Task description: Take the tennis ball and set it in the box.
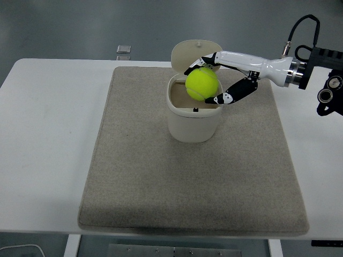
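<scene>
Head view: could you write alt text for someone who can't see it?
A robot's right hand holds a bright yellow-green tennis ball over an open cream plastic box with a raised hinged lid. The box stands on a grey-beige fabric mat on a white table.

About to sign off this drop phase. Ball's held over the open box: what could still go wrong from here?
1. The tennis ball sits toward the right side of the box opening, so on release it may clip the rim and bounce out onto the mat.
2. The raised lid stands right behind the right hand; pulling back could knock it shut.
3. A finger hangs close to the rim and might nudge the box.
</scene>
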You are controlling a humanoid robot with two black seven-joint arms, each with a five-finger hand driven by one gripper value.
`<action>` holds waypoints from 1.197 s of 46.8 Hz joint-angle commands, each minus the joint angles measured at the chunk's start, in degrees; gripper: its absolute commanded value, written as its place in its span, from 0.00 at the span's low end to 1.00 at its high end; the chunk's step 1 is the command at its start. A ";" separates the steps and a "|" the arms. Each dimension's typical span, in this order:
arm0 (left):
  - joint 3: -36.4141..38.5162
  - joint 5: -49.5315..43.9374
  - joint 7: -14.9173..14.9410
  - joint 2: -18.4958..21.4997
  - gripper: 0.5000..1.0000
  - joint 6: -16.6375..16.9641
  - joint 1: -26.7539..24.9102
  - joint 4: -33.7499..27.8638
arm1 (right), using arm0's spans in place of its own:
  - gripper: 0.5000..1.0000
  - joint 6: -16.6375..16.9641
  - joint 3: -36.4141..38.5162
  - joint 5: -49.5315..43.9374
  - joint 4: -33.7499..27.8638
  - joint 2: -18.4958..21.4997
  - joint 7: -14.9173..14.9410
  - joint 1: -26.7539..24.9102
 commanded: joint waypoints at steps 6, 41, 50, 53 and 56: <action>-0.01 0.00 0.00 0.00 0.98 0.08 0.00 0.00 | 0.71 0.07 0.00 -0.06 -0.09 0.00 0.00 -0.18; 0.07 0.00 0.00 0.00 0.98 0.00 0.00 0.00 | 0.72 6.65 0.00 5.47 0.44 -3.51 0.18 -0.45; -0.01 0.00 0.00 0.00 0.98 0.00 0.00 0.00 | 0.72 14.74 0.00 13.11 0.53 -7.64 0.00 -0.71; -0.01 0.00 0.00 0.00 0.98 0.00 0.00 0.00 | 0.72 16.76 0.00 15.66 0.53 -9.22 0.00 -0.80; -0.01 0.00 0.00 0.00 0.98 0.08 0.00 0.00 | 0.72 17.64 -0.26 18.39 0.44 -10.45 0.00 -0.97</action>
